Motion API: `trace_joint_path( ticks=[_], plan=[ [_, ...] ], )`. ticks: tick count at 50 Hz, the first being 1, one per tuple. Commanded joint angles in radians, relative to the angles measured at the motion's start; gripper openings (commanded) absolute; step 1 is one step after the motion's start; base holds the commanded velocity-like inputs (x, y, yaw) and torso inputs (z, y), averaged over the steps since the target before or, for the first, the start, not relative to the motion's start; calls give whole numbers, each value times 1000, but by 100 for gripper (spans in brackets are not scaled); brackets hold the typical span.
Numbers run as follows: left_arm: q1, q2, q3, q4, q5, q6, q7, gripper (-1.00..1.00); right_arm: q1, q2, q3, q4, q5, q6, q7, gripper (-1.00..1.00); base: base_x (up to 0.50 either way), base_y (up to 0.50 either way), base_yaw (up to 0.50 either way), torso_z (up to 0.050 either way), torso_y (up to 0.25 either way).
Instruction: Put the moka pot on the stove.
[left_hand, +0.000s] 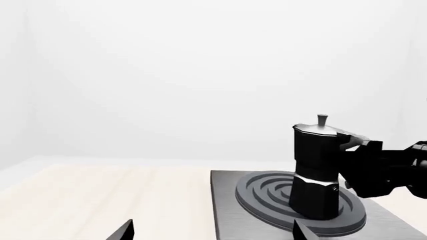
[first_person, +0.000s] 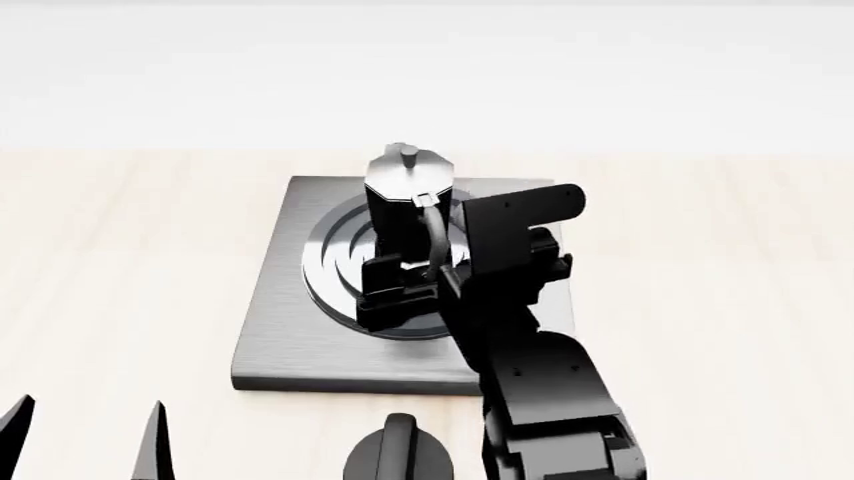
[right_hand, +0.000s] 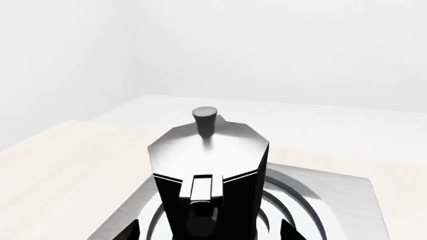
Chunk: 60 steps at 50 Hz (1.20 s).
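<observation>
The black faceted moka pot (first_person: 407, 195) with its silvery lid and knob stands upright on the ring burner in the middle of the grey stove plate (first_person: 280, 345). My right gripper (first_person: 398, 290) is at the pot's curved handle on the near side, its jaws spread wide to either side of the handle, not closed on it. The right wrist view shows the pot (right_hand: 210, 165) close up between the spread fingertips, above the stove (right_hand: 347, 200). My left gripper (first_person: 83, 440) is open and empty at the near left. Its view shows the pot (left_hand: 320, 165) on the stove (left_hand: 227, 210).
A squat round black knob (first_person: 398, 452) sits on the pale wooden table just in front of the stove's near edge, beside my right arm (first_person: 534, 390). The wooden table (first_person: 120, 260) spreads left and right of the stove.
</observation>
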Motion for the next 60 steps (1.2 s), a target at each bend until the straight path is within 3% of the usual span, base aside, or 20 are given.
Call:
trace_joint_path(
  ticks=[1, 10, 29, 60],
  plan=[
    [10, -4, 2, 9, 2, 5, -3, 100, -100, 118, -23, -327, -18, 84, 120, 100, 0, 0, 0, 0, 0],
    [18, -9, 3, 19, 4, 8, -6, 100, -212, 244, -39, -660, -1, 155, 250, 100, 0, 0, 0, 0, 0],
    [14, -14, 5, 18, -2, 1, -8, 100, -318, 404, -39, -1042, -38, 181, 476, 100, 0, 0, 0, 0, 0],
    [3, -15, 10, 12, -4, 0, -10, 100, -364, 522, -49, -1377, -131, 219, 670, 100, 0, 0, 0, 0, 0]
  ],
)
